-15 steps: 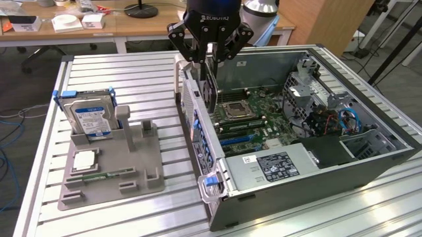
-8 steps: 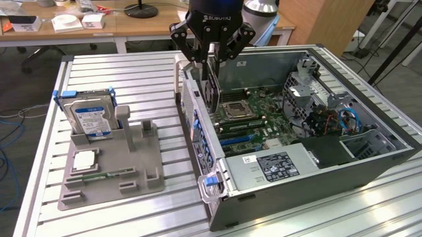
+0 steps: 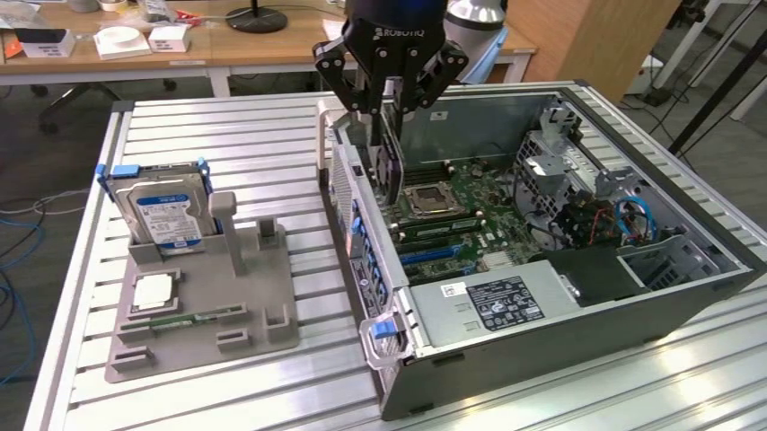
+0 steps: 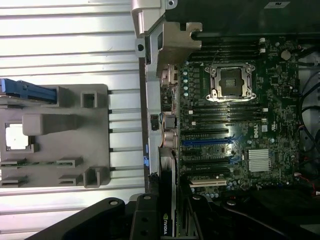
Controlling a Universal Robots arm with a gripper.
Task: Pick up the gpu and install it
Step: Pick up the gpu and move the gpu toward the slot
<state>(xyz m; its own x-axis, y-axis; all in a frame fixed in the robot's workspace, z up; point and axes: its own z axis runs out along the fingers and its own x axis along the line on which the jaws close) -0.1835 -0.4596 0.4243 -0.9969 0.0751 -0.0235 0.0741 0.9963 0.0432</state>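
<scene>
1. Closest to the camera in the exterior view is the near corner of the open computer case (image 3: 401,395). It lies on its side on the metal table (image 3: 215,126).
2. Just inside that corner sits a silver power box (image 3: 504,301) with a black label.
3. Behind the box is the green main board (image 3: 450,229), with a square chip socket (image 3: 434,199) on it.
4. Over the case wall on the exterior view's left hangs the black gripper (image 3: 386,106). Its jaws are opening around the gpu (image 3: 386,157).
5. That gpu is a thin dark card. It points straight down, just inside the case wall and above the main board. I cannot tell if its low end touches the board.
6. From the wrist view, the gripper (image 4: 169,220) has the gpu (image 4: 169,200) between its jaws beside the case wall, next to the long slots of the main board (image 4: 240,130).
7. Off to the exterior view's left, a grey holder (image 3: 258,296) rests on the table.
8. One hard drive (image 3: 168,215) with a blue and white label stands up in the far end of the holder.
9. Nearer the camera, a square chip (image 3: 154,292) lies flat and a green memory stick (image 3: 192,319) stands on its long edge in the holder.
</scene>
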